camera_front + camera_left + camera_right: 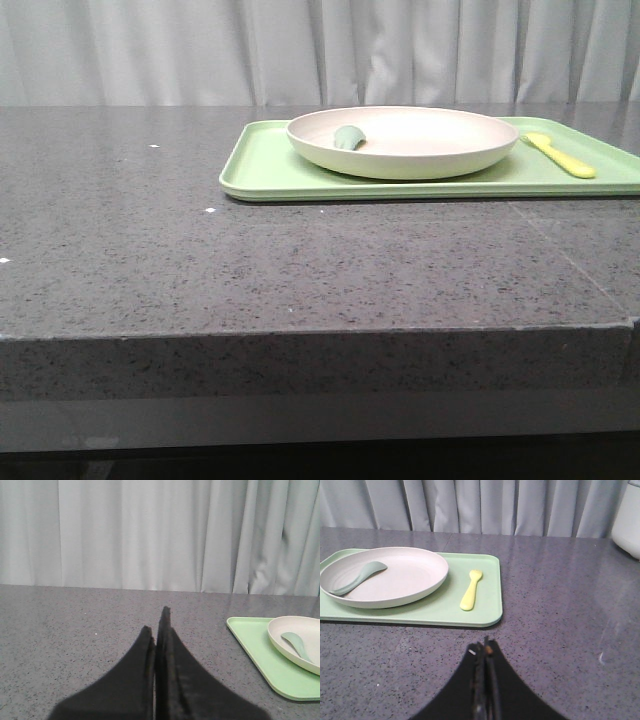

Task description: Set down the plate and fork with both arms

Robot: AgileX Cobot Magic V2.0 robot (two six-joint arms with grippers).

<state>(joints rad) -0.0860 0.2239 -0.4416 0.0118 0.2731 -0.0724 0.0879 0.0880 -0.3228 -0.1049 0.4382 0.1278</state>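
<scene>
On a light green tray [270, 175] at upper right of the front frame sits the cream plate [420, 150], a sage-green spoon [349, 137] inside it, the yellow fork [562, 155] just beside it. Left gripper [156, 630] and right gripper [486, 652] are clenched, empty, over grey table [200, 260].

Cream-white round plate [420, 150] sits upright on the green tray [270, 175]. Pale yellow fork [560, 155] lies flat just beside it, on my right side.
</scene>
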